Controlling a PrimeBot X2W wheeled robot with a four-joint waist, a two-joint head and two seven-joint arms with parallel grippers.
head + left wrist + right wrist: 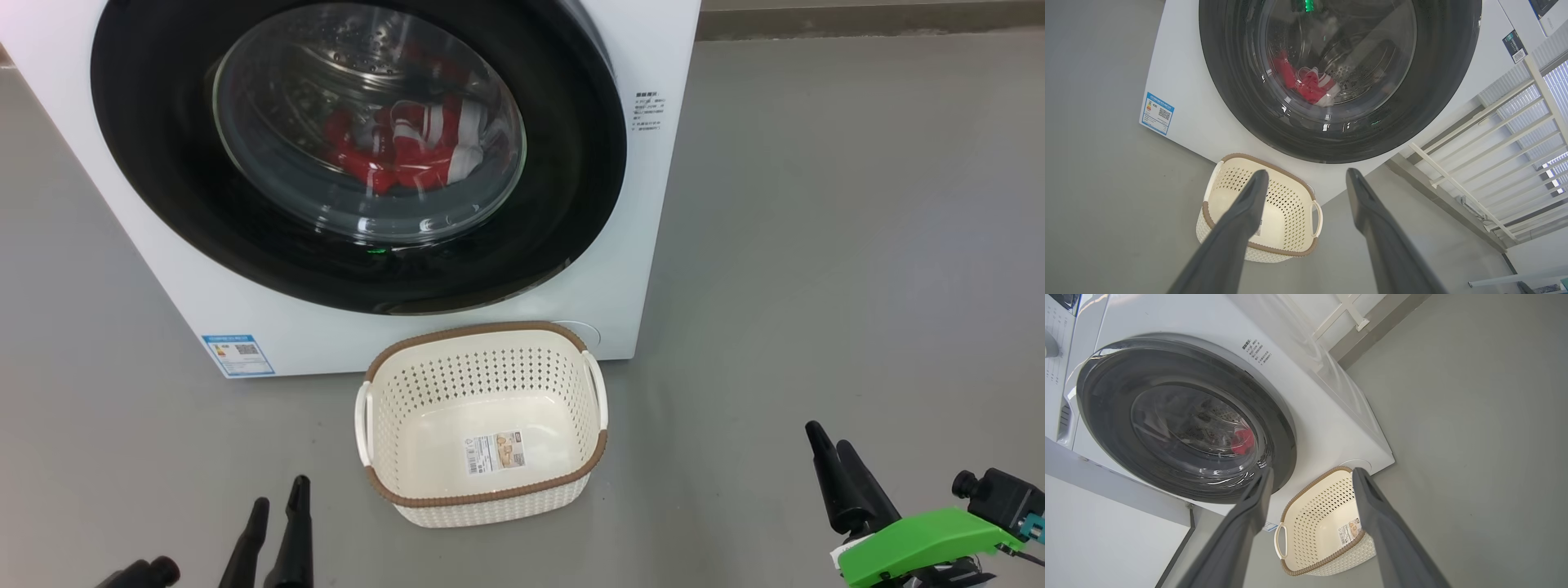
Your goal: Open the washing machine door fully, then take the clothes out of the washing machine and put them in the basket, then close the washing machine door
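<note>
Left tool [280, 494], right tool [829, 439] spread open, empty | washing machine door [163, 204] shut, red clothes [392, 155] inside | step: door opening; next: catch rim, swing fully.

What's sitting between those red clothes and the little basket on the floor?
In the head view, the closed washing machine door: the clothes lie behind its glass, the basket stands outside below it.

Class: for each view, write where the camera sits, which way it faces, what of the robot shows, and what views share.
Head view: on head, facing forward-down at washing machine door; left pincer and right pincer at bottom.
Left wrist view: left wrist, along its open fingers toward door.
Right wrist view: right wrist, likewise, obliquely.
Shared: basket, clothes.
</note>
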